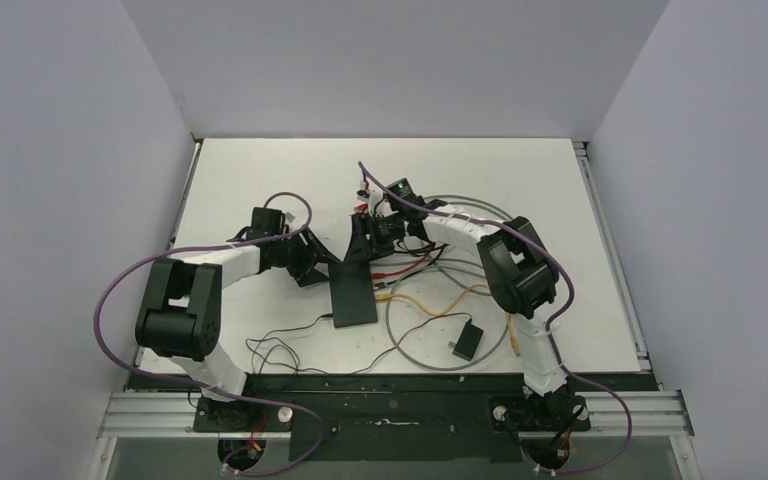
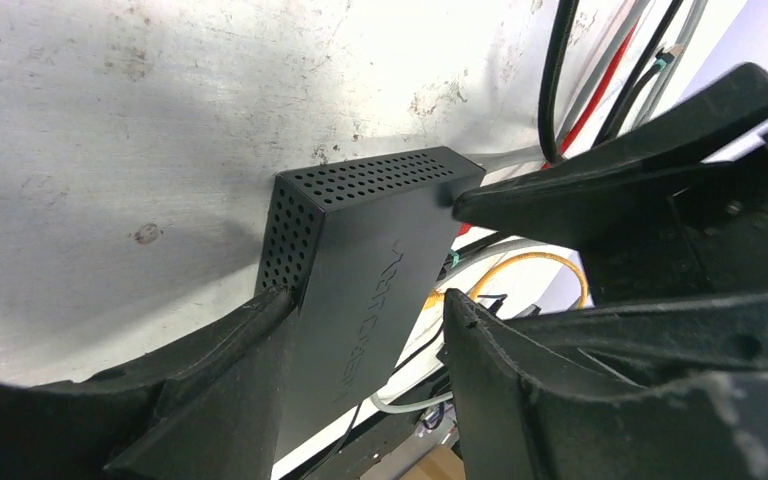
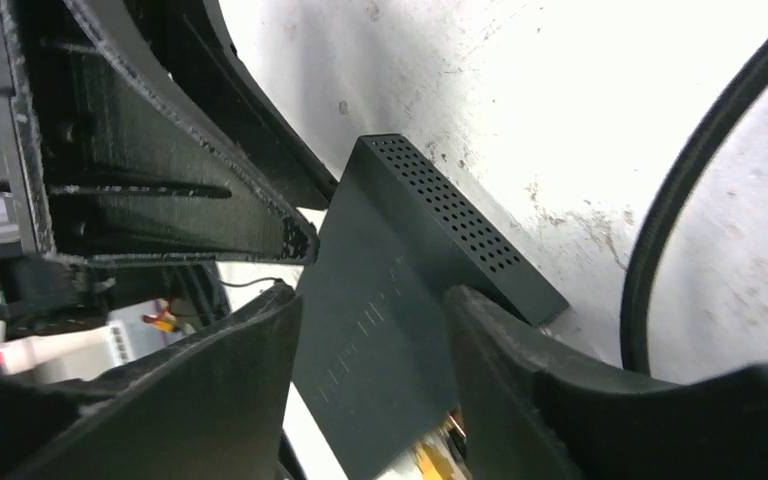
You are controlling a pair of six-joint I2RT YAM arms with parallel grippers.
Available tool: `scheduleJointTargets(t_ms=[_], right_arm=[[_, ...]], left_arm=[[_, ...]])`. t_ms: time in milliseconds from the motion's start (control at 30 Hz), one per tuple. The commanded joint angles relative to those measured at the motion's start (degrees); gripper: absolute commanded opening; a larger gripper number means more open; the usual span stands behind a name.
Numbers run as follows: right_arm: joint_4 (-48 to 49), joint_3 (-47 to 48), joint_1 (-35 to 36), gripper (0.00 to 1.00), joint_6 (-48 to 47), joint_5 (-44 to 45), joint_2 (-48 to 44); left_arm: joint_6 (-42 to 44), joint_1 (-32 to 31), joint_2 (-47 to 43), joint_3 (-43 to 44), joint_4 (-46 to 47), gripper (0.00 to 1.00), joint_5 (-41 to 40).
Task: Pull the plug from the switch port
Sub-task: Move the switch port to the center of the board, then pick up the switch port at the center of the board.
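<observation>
The white scuffed tabletop point(image 1: 260, 180) carries everything, and the switch, a flat matte-black rectangular box with perforated vent holes along its thin sides point(image 1: 353, 295), lies near its middle between the two arms, its far end reached by both of them. The left gripper point(image 2: 365, 300) has its jaws set across the box's width, one finger against the vented corner and the other at the cabled edge, but it is partly open, not clenched on the switch. The right gripper point(image 3: 375, 295) straddles the same end with jaws spread wide; I cannot tell whether they press on it. A grey cable loop point(image 1: 430, 365), a yellow cable point(image 1: 430, 300) and a red cable point(image 1: 405, 268) trail off the port side, and a small black adapter block point(image 1: 467, 340) sits apart. The plug is not clearly shown. The step in hand seems to be steadying the box; next, the right jaws would need to reach a plug and draw it straight out
</observation>
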Motion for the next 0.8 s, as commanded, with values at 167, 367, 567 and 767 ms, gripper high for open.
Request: scheduleJointTargets(t_ms=[167, 367, 567, 767], right_arm=[[-6.4, -0.36, -1.05, 0.68, -9.64, 12.42, -10.01], [-7.46, -1.01, -0.98, 0.69, -10.27, 10.2, -7.13], [-9.48, 0.07, -0.94, 0.69, -11.4, 6.78, -2.96], [-8.58, -0.25, -0.88, 0.67, -10.58, 4.01, -1.02]], left_arm=[[7.14, -0.46, -1.16, 5.93, -9.67, 0.56, -5.5], [6.93, -0.78, 0.95, 2.96, -7.41, 0.56, -4.8], [4.92, -2.06, 2.7, 0.59, -2.95, 0.55, -2.98], [2.1, -3.1, 2.72, 0.99, 1.09, 0.53, -0.79]])
